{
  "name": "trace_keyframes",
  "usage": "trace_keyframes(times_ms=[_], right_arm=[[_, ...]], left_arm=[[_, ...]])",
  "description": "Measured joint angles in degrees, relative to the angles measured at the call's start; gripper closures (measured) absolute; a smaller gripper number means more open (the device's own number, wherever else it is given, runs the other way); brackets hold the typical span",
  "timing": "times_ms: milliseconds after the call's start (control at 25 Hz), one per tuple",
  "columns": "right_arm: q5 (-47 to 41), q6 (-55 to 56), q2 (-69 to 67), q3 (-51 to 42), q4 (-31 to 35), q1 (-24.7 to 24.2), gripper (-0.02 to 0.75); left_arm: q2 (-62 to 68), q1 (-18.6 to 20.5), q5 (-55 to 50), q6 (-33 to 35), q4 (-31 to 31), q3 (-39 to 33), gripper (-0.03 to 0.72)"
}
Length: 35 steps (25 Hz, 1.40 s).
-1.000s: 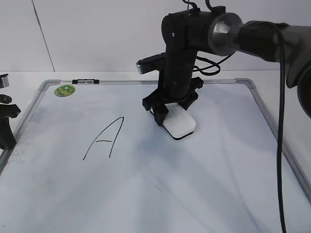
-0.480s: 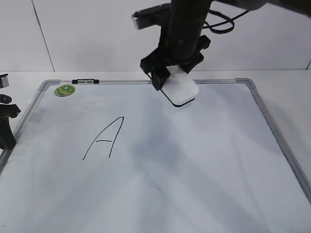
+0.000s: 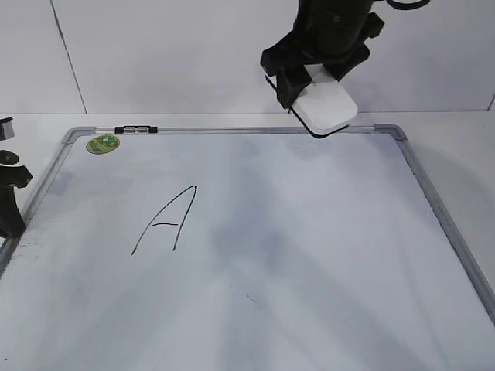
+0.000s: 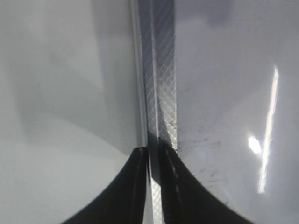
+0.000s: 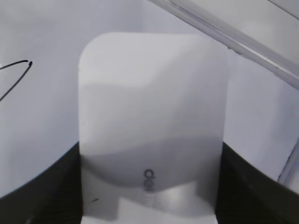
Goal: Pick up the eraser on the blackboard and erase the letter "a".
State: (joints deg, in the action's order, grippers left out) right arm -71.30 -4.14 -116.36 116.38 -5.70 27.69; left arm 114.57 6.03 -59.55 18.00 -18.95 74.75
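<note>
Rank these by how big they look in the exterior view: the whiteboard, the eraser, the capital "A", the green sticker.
1. The whiteboard, by far.
2. The capital "A".
3. The eraser, perhaps similar to the "A": it is lifted, so comparison is unsure.
4. The green sticker.

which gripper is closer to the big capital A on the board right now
Left. The left gripper sits at the board's left edge, level with the capital A. The right gripper holds the eraser raised above the far edge.

Place: a robot test bench or lab.
Evidence: bare white surface [image 3: 46,121], plain white wall [image 3: 155,54], framed whiteboard [image 3: 325,255] lying flat.
</note>
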Motion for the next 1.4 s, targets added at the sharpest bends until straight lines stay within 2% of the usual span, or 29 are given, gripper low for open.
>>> trace_keyframes(times_ms=[480, 680, 920, 1200, 1400], right_arm=[[-0.04, 1.67, 6.03, -14.49, -2.18, -4.47, 0.216], [0.34, 2.69, 10.59, -25.45, -2.74, -8.13, 0.216], [5.80, 4.46, 12.78, -34.80, -2.53, -14.40, 0.216], [12.01, 5.16, 12.78, -39.82, 0.68, -20.44, 0.216], [15.80, 5.25, 12.78, -39.87, 3.04, -21.35, 0.216]], left_arm=[[0.00, 0.00, 0.00, 0.00, 0.00, 0.00, 0.617], [0.00, 0.00, 0.00, 0.00, 0.00, 0.00, 0.617], [0.00, 0.00, 0.00, 0.00, 0.00, 0.00, 0.617], [0.00, 0.00, 0.00, 0.00, 0.00, 0.00, 0.617], [0.00, 0.00, 0.00, 0.00, 0.00, 0.00, 0.617]])
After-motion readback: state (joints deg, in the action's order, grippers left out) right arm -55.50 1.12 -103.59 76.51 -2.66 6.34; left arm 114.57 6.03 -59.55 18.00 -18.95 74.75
